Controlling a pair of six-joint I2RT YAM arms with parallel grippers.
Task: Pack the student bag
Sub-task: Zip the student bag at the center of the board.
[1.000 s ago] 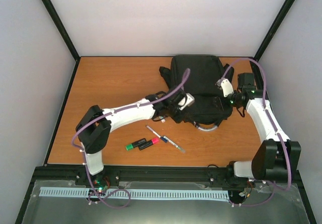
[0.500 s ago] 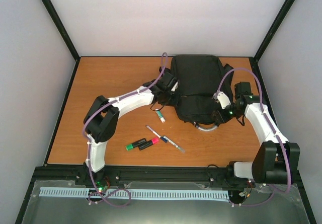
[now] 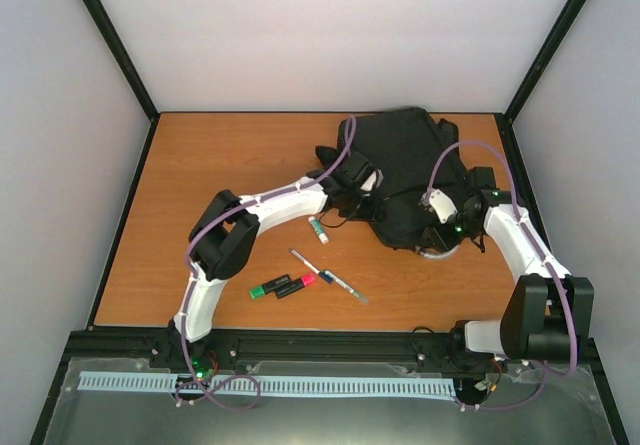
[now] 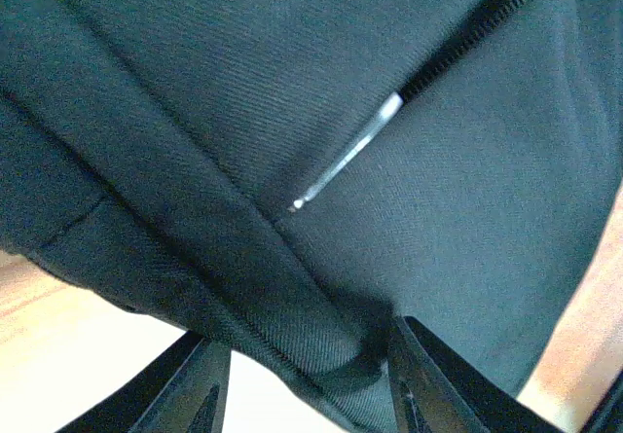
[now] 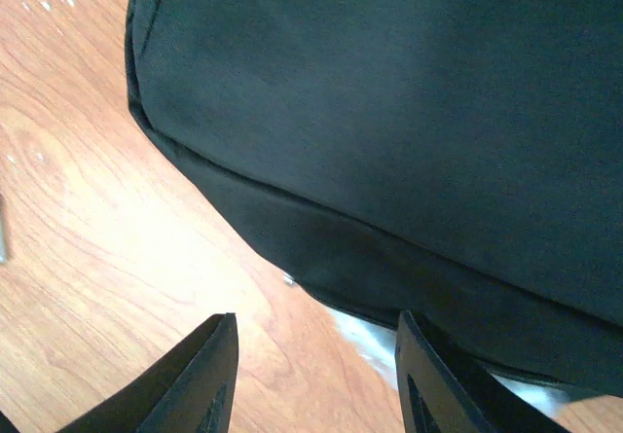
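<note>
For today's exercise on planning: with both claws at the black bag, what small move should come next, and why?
Probably the left claw should reach for the silver zip pull: the student bag looks zipped shut, and the markers lie outside on the table.

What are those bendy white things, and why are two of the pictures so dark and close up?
The white things are two robot arms bolted to the near edge of a wooden table. One picture looks down from a camera above them. The other two come from small cameras on the arms' wrists, so they sit very close to the black student bag and mostly see its cloth.

The left gripper, a two-finger pincer, has a fold of the bag between its fingers. In that view you can see a silver zip pull. The right gripper is at the bag's near edge, fingers apart; I cannot tell if it grips anything.

On the table lie a green marker, a pink marker, a pen and a small white tube.
</note>
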